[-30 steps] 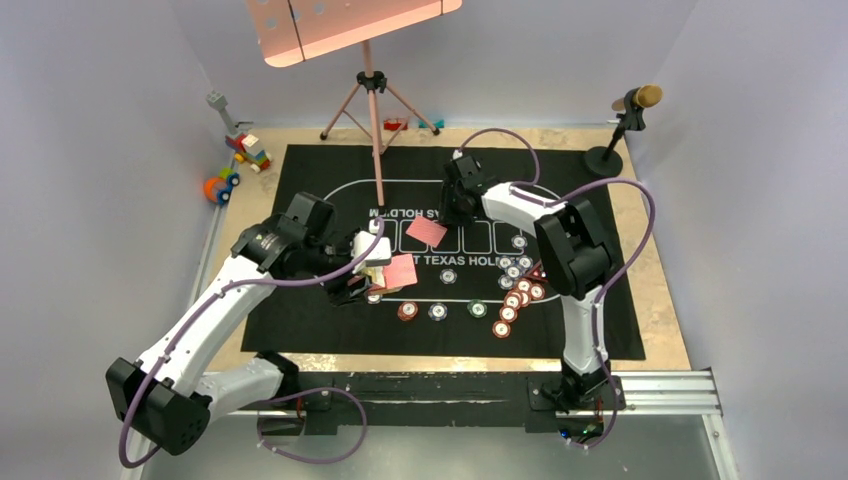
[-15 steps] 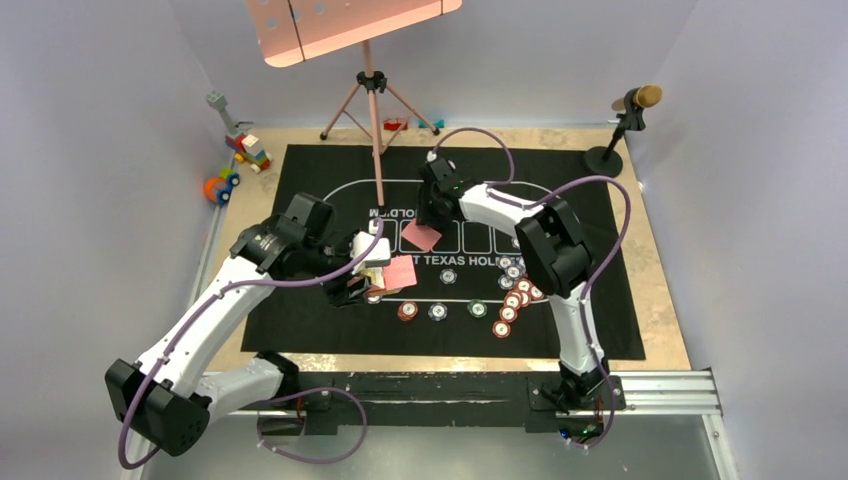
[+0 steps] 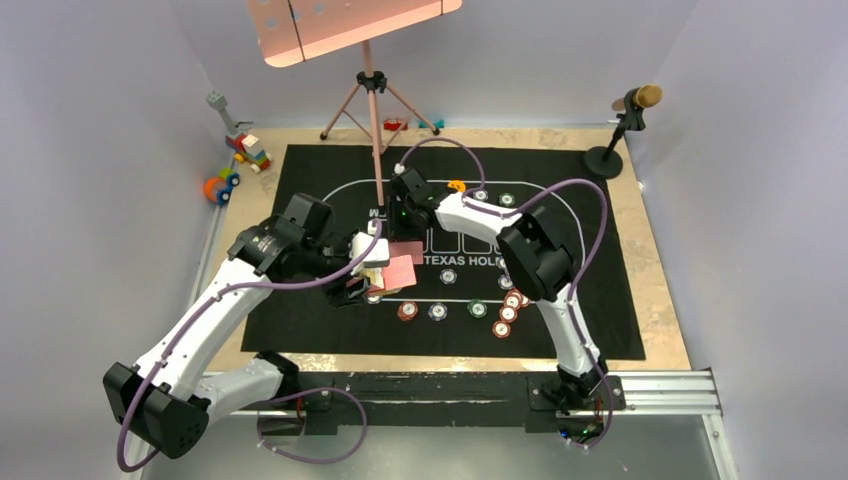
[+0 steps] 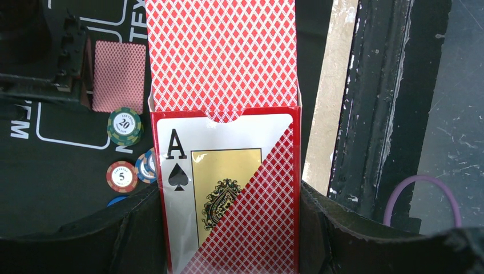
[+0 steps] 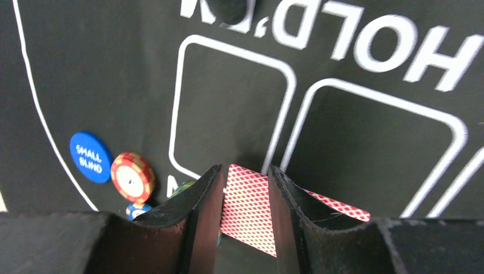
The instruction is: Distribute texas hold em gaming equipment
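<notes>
A single red-diamond-backed playing card (image 5: 246, 206) lies just beyond the mouth of the red-and-white cardboard card box (image 4: 228, 222), flat on the felt as far as I can see. The right end effector (image 5: 244, 171) stands over it with its fingers partway apart and the tips at the card's edge. Nothing looks pinched, and I can't tell whether the tips press down. The left end effector (image 4: 228, 191) clamps the box across its width, and another red-backed card (image 4: 222, 51) sticks well out of its mouth. Close beside the box sit a round green poker chip (image 4: 124, 127), a red chip (image 4: 121, 177) and a blue "small blind" disc (image 5: 90, 157). More chips (image 3: 508, 312) lie further from the box, all on the black printed felt mat (image 3: 300, 170) covering the wooden bench (image 3: 662, 300).

This looks like dealing. Next, I'd guess, the right end effector must leave this card, reach the box's mouth and pinch only the protruding card while the box is held steady.
</notes>
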`<state>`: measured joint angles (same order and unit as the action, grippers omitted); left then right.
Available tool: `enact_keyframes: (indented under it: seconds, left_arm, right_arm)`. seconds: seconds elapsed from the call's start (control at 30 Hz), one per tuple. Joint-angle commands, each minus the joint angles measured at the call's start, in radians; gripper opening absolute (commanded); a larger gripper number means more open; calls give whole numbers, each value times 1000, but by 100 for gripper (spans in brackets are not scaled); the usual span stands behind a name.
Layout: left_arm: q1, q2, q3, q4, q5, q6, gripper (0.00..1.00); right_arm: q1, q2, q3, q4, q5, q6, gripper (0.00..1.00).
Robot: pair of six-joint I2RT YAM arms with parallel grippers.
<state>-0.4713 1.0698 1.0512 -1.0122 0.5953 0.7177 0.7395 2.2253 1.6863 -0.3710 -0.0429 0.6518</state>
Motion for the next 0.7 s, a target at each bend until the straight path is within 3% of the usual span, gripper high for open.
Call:
enact_keyframes:
  seconds: [0.0,0.17,0.4,0.67]
  left_arm:
    - [2,-31,16,15,31,-3,10]
    - [2,-34,12,12,30,-3,10]
    - [2,-39,14,13,26,-4,10]
    - [2,-35,15,15,29,-4,10]
  right_arm:
    - [26,7,31,-51,-66,13,39]
    - [-9,-88,5,-67,-3,-21,41]
    - [-81,-249,-166,-25,2,-27,43]
    - [-77,-248,-337,43,-72,17,41]
